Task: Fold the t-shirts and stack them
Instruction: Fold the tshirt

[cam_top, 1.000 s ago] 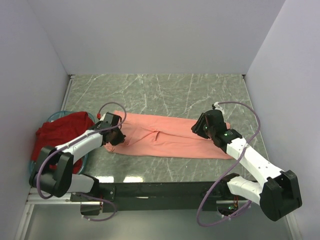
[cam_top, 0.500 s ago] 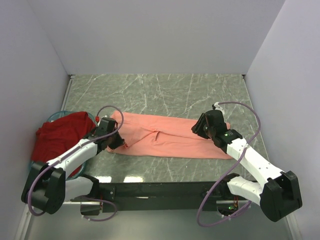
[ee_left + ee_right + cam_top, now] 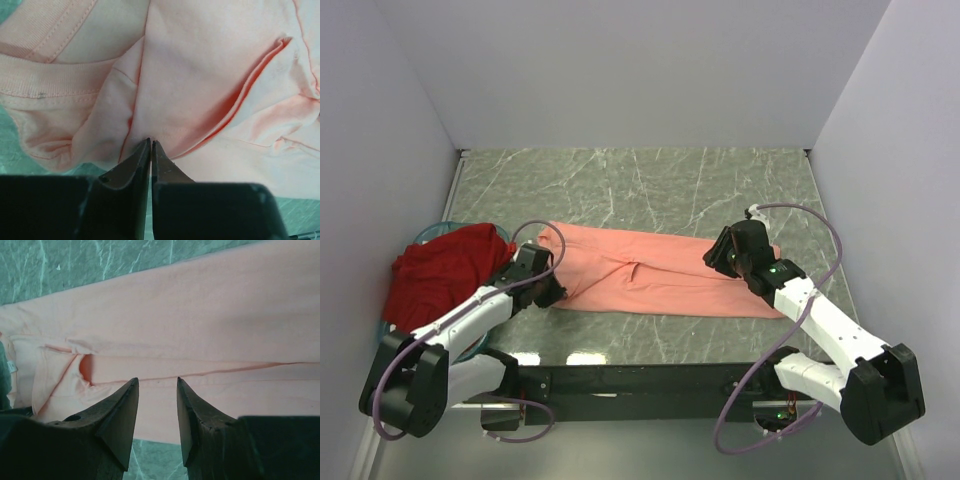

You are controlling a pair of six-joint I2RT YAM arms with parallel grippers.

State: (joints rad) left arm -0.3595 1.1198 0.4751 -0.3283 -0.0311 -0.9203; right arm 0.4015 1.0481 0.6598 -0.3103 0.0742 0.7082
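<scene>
The salmon-pink t-shirt (image 3: 660, 275) lies in a long folded band across the middle of the table. My left gripper (image 3: 548, 290) is at its left end, near the collar. In the left wrist view the gripper (image 3: 151, 141) is shut, and the shirt's (image 3: 210, 75) creases run together at its tips, which pinch the near edge. My right gripper (image 3: 720, 255) is open just above the shirt's right part; in the right wrist view the gripper (image 3: 157, 380) holds nothing over the shirt (image 3: 200, 330). The dark red t-shirt (image 3: 440, 270) lies bunched at the far left.
The dark red shirt sits in a teal round basket (image 3: 432, 231) at the table's left edge, close to my left arm. The green marble table (image 3: 650, 185) is walled at the back and both sides. The table's near edge runs just below the pink shirt.
My left gripper has drawn back toward the near left, from over the shirt's left end to its edge. The right arm has not moved.
</scene>
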